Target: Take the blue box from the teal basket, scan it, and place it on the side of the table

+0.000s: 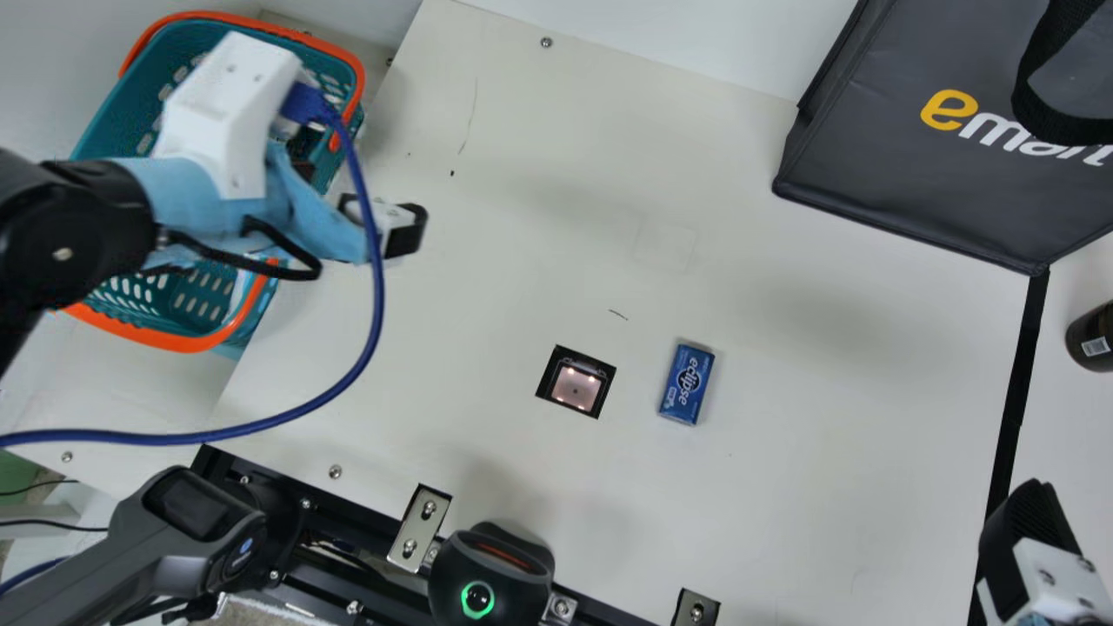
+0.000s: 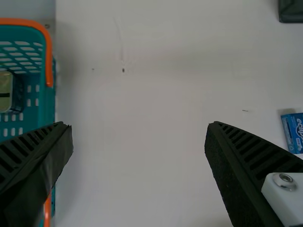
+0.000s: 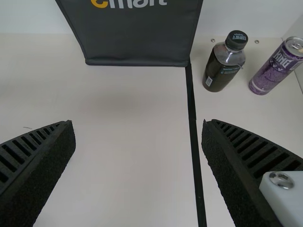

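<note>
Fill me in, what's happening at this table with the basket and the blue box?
Nothing is being held right now. The blue box lies on the table beside the lit scanner window, out of the teal basket. The left gripper is near the basket and the right gripper near the black strip, both with jaws open. Can't tell whether the box has been scanned.

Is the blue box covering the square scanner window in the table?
No, the blue box lies beside the scanner window on the table, with a gap between them.
</note>
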### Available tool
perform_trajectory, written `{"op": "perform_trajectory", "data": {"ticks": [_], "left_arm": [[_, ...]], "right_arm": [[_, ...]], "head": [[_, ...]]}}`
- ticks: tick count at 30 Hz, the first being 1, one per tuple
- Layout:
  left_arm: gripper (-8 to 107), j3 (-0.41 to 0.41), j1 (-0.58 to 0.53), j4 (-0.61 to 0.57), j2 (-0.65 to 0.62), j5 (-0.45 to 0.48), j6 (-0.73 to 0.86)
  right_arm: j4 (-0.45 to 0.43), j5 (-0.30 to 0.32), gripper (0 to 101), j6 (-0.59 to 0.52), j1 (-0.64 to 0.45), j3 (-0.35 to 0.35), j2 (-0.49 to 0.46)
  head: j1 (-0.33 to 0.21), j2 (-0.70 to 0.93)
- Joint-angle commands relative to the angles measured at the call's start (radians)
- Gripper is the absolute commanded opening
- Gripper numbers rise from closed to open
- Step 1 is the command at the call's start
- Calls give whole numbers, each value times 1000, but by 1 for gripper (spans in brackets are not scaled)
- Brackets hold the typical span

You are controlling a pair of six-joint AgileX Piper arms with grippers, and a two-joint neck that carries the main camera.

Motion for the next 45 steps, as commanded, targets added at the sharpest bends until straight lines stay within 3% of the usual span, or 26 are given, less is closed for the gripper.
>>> {"op": "perform_trajectory", "data": {"ticks": [1,4,19,28,45], "left_arm": [[90,0,0,0,0,0,0],[90,0,5,0,-3,0,0],[90,0,5,0,-3,0,0],[90,0,5,0,-3,0,0],[90,0,5,0,-3,0,0]], "right_arm": [[0,0,95,0,0,0,0],[0,0,95,0,0,0,0],[0,-1,95,0,0,0,0],[5,1,95,-11,30,-3,28],[81,7,95,-70,214,-1,222]], "head": [[-29,2],[-29,2],[-29,-347],[-29,-347],[-29,-347]]}}
